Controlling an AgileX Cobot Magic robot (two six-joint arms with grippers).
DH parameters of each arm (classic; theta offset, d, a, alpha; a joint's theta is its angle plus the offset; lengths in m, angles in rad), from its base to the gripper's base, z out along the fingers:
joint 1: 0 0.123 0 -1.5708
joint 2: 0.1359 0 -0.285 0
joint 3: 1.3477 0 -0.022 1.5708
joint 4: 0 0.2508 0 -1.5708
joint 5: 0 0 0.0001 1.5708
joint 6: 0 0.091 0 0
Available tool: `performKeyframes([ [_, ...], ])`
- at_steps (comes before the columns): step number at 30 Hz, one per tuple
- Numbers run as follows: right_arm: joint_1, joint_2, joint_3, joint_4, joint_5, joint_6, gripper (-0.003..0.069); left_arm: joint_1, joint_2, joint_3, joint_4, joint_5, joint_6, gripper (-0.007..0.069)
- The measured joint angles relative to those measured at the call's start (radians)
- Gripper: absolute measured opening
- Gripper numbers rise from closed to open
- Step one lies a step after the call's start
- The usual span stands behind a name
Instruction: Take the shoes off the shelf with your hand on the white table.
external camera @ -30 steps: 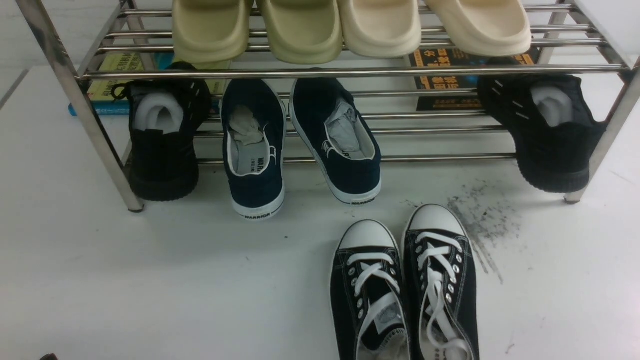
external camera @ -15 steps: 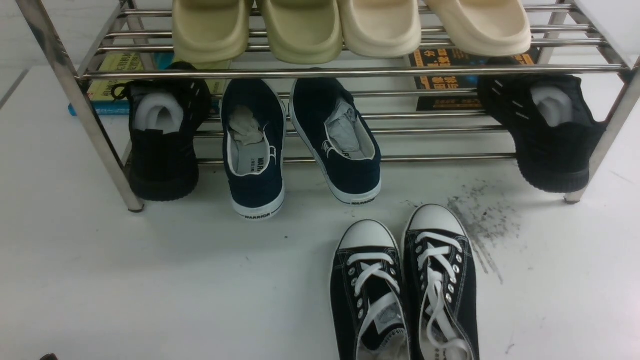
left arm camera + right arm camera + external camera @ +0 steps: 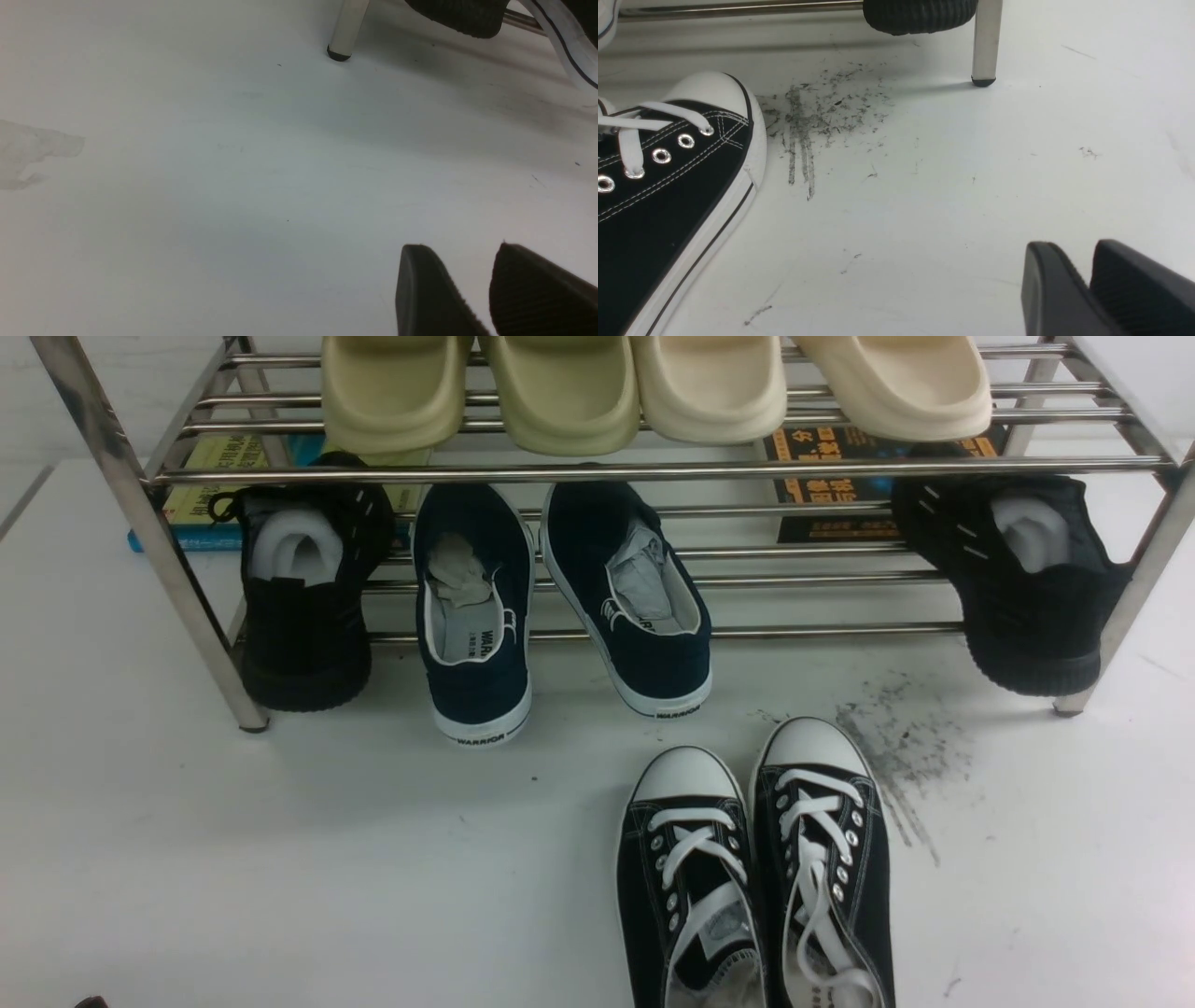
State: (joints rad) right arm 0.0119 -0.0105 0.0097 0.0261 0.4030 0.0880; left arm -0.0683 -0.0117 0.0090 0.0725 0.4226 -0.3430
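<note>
A steel shelf (image 3: 187,607) stands on the white table (image 3: 280,859), still loaded with other footwear. Nothing in the front view has moved over the past second. The left gripper (image 3: 472,280) hovers low with jaws parted and empty. The shoes (image 3: 756,868) sit together on the table, off the shelf. The right gripper (image 3: 1087,275) is beside them with a narrow gap between its jaws, holding nothing; the task looks complete.

The shoes (image 3: 756,868) rest on the white table (image 3: 280,859).
</note>
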Motion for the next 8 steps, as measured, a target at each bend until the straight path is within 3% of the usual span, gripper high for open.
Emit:
performKeyframes([
  [8, 0.0, 0.0, 0.0, 0.0, 0.0, 0.0, 0.0169, 0.0, 0.0, 0.0, 0.0, 0.0, 0.0, 0.0242],
])
